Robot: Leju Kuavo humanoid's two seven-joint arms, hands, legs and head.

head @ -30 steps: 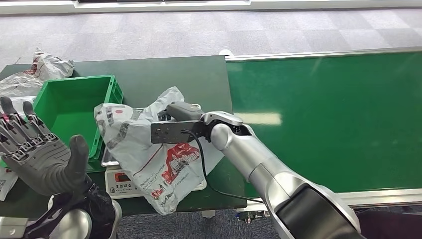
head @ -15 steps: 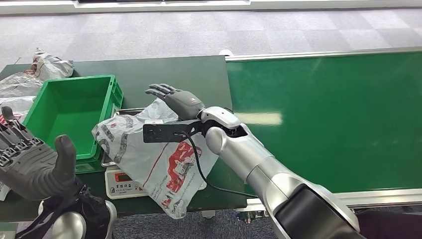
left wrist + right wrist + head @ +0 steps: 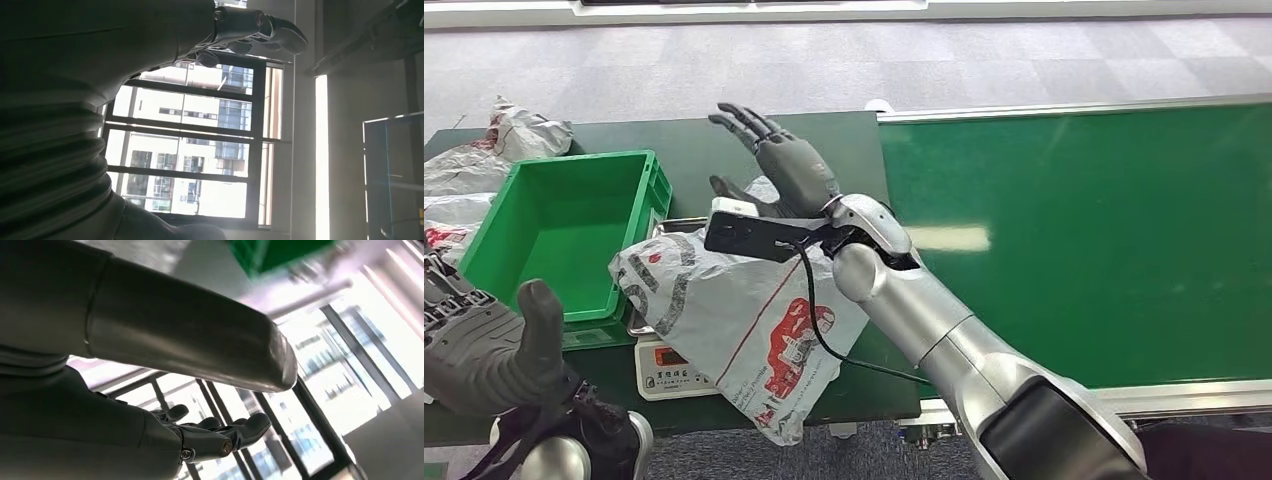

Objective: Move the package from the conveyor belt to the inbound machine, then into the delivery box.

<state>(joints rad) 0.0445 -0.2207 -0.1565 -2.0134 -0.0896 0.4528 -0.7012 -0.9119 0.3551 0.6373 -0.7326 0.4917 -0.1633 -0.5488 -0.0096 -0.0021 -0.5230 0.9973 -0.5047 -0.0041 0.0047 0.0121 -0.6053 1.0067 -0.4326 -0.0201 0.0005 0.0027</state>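
Package point(image 3: 744, 330) lies on the scale point(image 3: 669, 372), long axis toward the robot; right robot hand point(image 3: 784, 165) above it, fingers spread, empty.

Crumpled grey package point(image 3: 744, 325) with red print, draped over the scale point(image 3: 669, 368) beside green box point(image 3: 564, 235).

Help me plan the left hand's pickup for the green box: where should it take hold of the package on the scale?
Probably the crumpled upper-left corner of the package, approached from the box side. There the bag bunches into graspable folds nearest the left hand; elsewhere it lies flat or hangs limp over the scale.
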